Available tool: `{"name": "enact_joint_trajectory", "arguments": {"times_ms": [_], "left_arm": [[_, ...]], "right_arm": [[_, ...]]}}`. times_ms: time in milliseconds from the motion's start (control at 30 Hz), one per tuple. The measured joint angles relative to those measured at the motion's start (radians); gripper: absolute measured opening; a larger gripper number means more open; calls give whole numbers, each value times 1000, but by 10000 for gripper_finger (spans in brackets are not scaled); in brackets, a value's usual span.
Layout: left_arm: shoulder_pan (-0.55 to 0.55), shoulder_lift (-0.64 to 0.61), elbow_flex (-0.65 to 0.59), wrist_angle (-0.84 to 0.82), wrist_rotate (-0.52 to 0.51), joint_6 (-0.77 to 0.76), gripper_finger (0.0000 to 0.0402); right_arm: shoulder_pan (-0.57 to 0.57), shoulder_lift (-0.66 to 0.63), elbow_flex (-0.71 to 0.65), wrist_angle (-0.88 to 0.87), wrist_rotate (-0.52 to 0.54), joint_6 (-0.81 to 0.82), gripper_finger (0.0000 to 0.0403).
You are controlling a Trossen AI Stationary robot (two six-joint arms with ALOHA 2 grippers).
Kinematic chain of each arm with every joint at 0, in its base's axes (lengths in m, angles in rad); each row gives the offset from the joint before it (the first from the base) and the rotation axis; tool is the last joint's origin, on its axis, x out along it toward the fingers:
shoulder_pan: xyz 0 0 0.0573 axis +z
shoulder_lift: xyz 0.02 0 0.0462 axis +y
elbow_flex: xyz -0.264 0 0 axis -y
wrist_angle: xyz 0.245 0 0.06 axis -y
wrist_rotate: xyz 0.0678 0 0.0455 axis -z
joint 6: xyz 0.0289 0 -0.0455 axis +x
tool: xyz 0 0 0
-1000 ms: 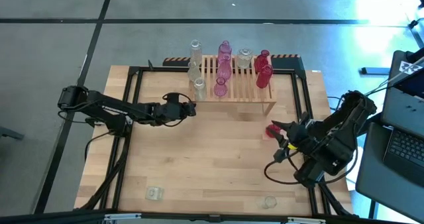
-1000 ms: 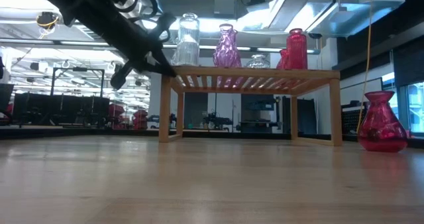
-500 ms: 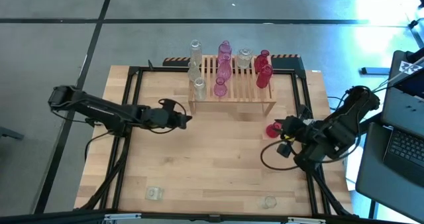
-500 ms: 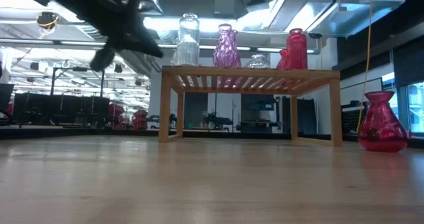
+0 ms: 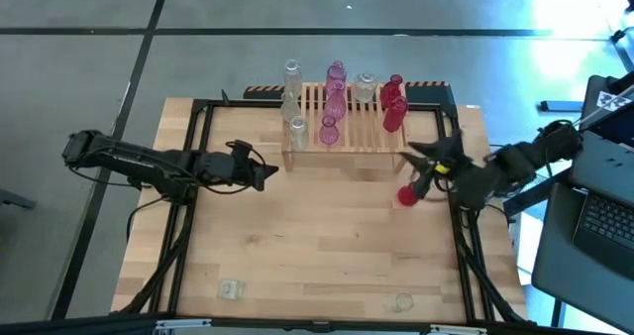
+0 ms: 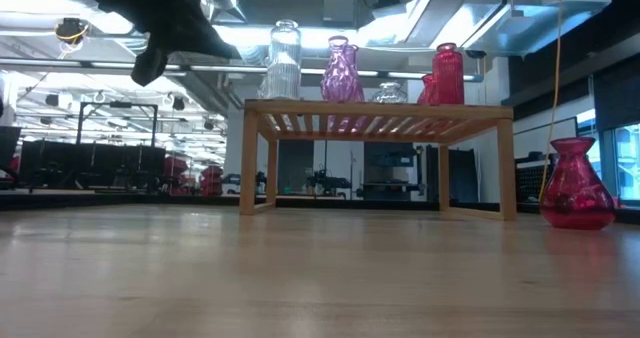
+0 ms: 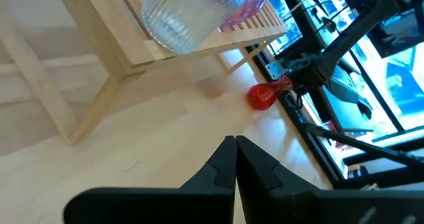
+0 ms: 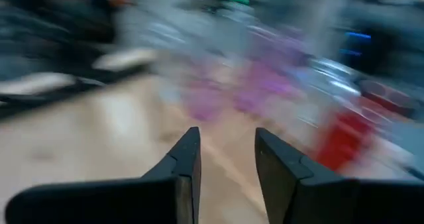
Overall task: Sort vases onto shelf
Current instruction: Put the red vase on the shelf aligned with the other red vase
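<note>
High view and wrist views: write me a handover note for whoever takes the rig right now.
Left gripper: shut, empty, left of the shelf.
Right gripper: fingers apart, empty, above the red vase.
Done: clear, pink and red vases stand on the shelf.
Left: the red vase on the table by the shelf's right end, plus two clear vases at the near edge.

red, pink and clear ribbed vases (image 5: 337,102) on pale wood shelf (image 5: 349,145)
</note>
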Motion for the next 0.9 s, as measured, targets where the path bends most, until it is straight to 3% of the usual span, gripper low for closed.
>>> {"name": "enact_joint_trajectory", "arguments": {"times_ms": [67,133,200,267,400,500,633,767,900], "left_arm": [[6,-5,0,0,16,18,0],[10,-6,0,3,25,36,0],[16,-6,0,3,36,49,0],[20,-6,0,9,49,50,0],[21,-6,0,11,103,74,0],[21,-6,0,10,145,75,0],[10,-6,0,9,153,100,0],[5,-6,0,10,145,102,0],[1,-6,0,11,149,102,0]], "right_arm": [[-70,13,-28,317,-146,-269,92],[-123,39,-36,505,-222,-489,92],[-184,57,-32,515,-214,-639,92],[-254,40,-12,425,-128,-674,92],[-299,-89,-10,147,82,-566,92],[-262,-192,-10,-21,124,-466,91],[-170,-331,-9,-200,-36,-360,91],[-130,-375,-11,-476,-43,-95,91],[-134,-381,-15,-698,-238,-11,91]]}}
